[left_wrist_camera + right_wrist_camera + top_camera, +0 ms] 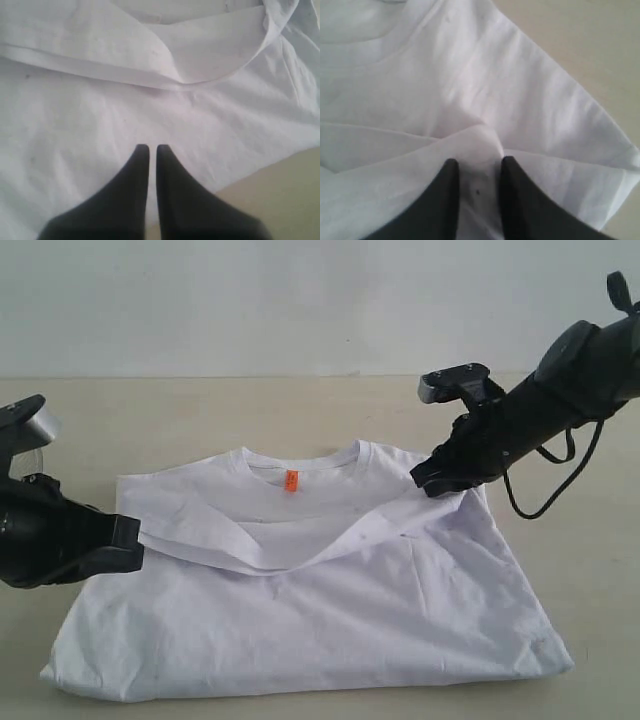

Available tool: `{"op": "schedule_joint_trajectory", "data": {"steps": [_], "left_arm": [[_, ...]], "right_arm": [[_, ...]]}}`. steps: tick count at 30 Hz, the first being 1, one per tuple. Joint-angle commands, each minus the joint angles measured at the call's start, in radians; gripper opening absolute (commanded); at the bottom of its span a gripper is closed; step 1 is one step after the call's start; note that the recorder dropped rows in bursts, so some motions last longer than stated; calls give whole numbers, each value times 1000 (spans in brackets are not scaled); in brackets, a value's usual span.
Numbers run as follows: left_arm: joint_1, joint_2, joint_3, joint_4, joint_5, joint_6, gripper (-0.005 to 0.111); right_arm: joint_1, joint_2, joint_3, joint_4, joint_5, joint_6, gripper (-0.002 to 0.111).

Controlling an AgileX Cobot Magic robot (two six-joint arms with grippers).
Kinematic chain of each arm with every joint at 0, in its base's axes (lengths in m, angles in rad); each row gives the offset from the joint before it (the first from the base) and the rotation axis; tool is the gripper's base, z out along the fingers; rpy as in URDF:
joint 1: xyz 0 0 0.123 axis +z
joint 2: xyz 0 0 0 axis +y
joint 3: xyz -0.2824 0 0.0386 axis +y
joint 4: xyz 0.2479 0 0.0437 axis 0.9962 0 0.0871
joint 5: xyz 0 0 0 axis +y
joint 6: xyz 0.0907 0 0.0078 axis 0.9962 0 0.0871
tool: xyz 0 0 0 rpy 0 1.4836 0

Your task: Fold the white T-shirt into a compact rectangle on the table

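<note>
Black fingers of the right gripper (pixel 480 161) stand slightly apart with a raised ridge of the white T-shirt (pixel 485 90) between them. The fingers are still closing on the cloth, so it is not yet a pinch. That ridge is the right-hand end of a folded band (pixel 260 552) of fabric that runs side to side across the shirt's chest. At the band's opposite end is the left gripper (pixel 149 148). Its fingers are together with nothing between them, poised over plain cloth just short of the fold. So the band's long axis runs from one gripper to the other, with each arm at its own end. The shirt lies spread on the pale desk (pixel 300 410), between the two arms. Its collar (pixel 300 458) and orange neck tag (pixel 291 480) are on the far side, and the wider body is toward the near edge. Any next fold likely depends on both ends of the band moving together, and neither end looks held yet.
</note>
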Motion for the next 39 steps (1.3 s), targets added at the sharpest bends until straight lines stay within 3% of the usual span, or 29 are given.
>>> {"op": "schedule_joint_trajectory", "data": {"steps": [1,17,25,27,31,33,39], "left_arm": [[-8,-10,5,-8,-15,6,5],[-8,-10,5,-8,-19,6,5],[-8,-10,5,-8,-23,17,5],[-8,-10,5,-8,-28,17,5],[-8,-10,5,-8,-34,17,5],[-8,-10,5,-8,-36,17,5],[-8,-10,5,-8,-36,17,5]], "right_arm": [[0,-3,-5,-4,-15,-12,0],[-5,-32,-5,-10,-145,143,0],[-5,-32,-5,-33,-99,90,1],[-5,-32,-5,-33,-61,42,10],[-5,-30,-5,-28,-25,17,47],[-5,-28,-5,-28,-25,10,57],[-1,-18,-5,-14,-21,9,58]]}}
